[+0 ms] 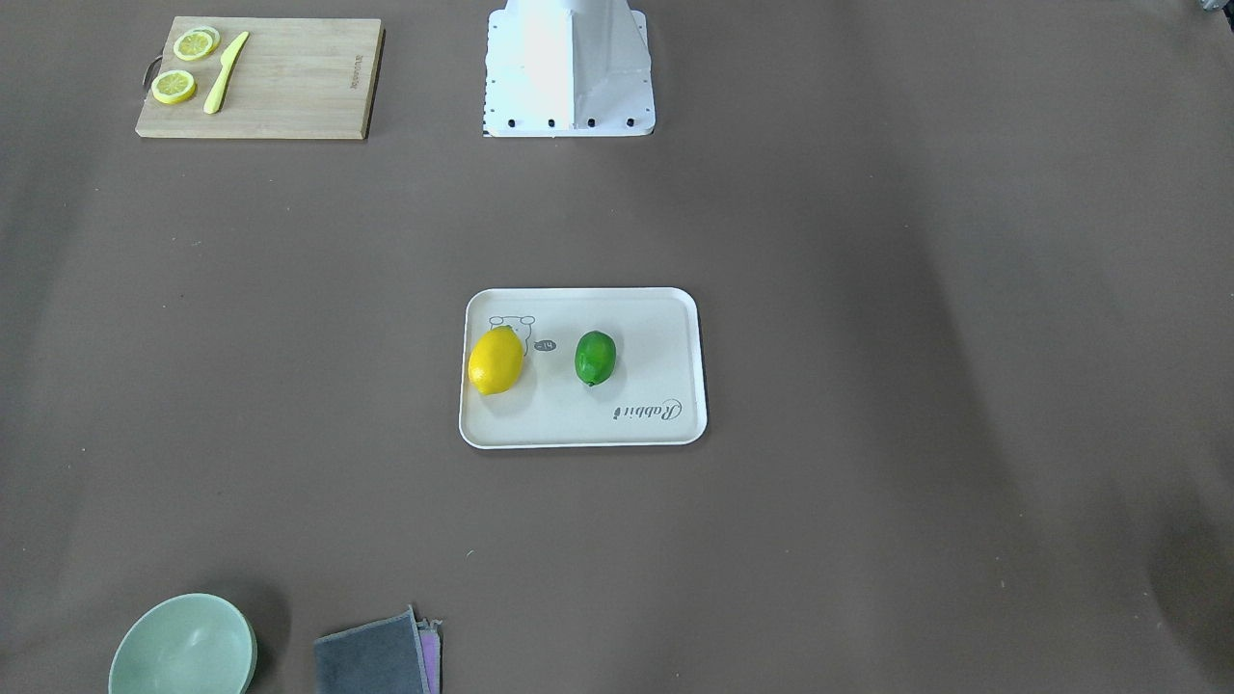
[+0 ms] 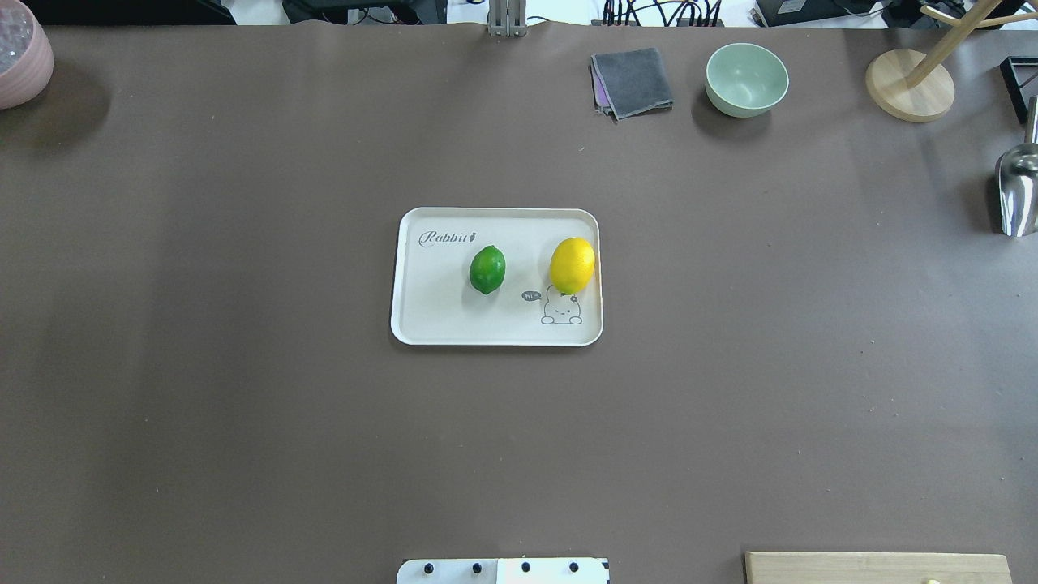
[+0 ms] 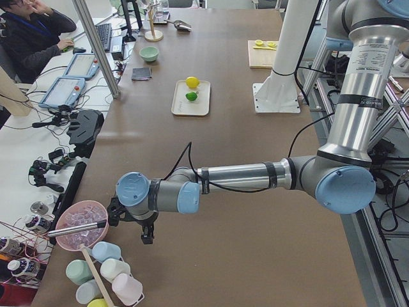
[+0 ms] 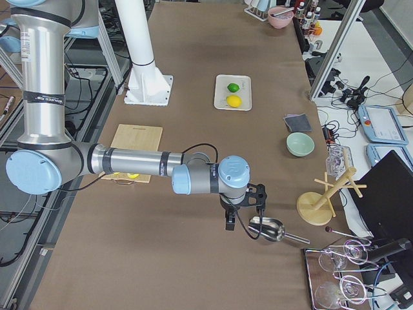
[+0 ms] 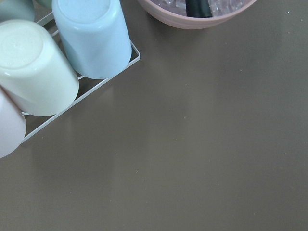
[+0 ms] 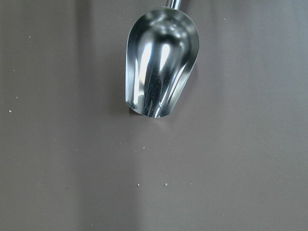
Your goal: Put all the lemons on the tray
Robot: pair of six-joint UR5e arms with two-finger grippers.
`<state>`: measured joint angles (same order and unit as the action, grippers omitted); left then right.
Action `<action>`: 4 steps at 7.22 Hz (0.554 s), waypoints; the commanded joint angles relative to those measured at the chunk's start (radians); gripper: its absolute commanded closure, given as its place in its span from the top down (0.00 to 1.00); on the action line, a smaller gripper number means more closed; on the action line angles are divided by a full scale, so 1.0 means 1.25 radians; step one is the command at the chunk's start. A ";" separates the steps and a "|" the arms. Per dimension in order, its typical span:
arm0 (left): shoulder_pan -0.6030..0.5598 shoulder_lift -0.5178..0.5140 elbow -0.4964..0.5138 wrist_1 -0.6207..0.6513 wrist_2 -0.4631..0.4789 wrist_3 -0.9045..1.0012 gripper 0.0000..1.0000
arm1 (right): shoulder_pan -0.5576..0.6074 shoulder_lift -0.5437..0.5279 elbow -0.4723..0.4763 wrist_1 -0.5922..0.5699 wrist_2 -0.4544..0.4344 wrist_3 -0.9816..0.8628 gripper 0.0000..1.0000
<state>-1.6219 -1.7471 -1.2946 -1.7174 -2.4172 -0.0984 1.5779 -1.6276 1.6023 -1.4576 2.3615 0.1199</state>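
Both fruits are found sitting on the tray (image 2: 438,316): the yellow lemon (image 2: 572,265) is parked by the cartoon drawing, the green lemon (image 2: 487,269) nearer the middle, not touching. The left gripper (image 3: 131,230) is held beside the pink bowl (image 3: 80,224) and the right gripper (image 4: 245,218) by the metal scoop (image 4: 268,229); both are spread wide open.

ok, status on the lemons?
Left hand, right hand wide apart, both open. Bright yellow oval lemon, glossy dark green lemon both on cream-white rectangular tray. Nothing blocking.
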 commanded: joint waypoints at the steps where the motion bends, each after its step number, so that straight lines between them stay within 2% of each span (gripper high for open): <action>1: -0.001 0.002 -0.014 -0.002 0.001 -0.005 0.98 | -0.003 -0.002 0.001 0.001 -0.002 0.005 1.00; 4: -0.001 0.011 -0.048 -0.001 0.002 -0.007 0.98 | -0.011 -0.002 -0.004 0.004 -0.004 0.007 1.00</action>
<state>-1.6238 -1.7409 -1.3313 -1.7182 -2.4147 -0.1055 1.5697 -1.6313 1.5990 -1.4550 2.3572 0.1269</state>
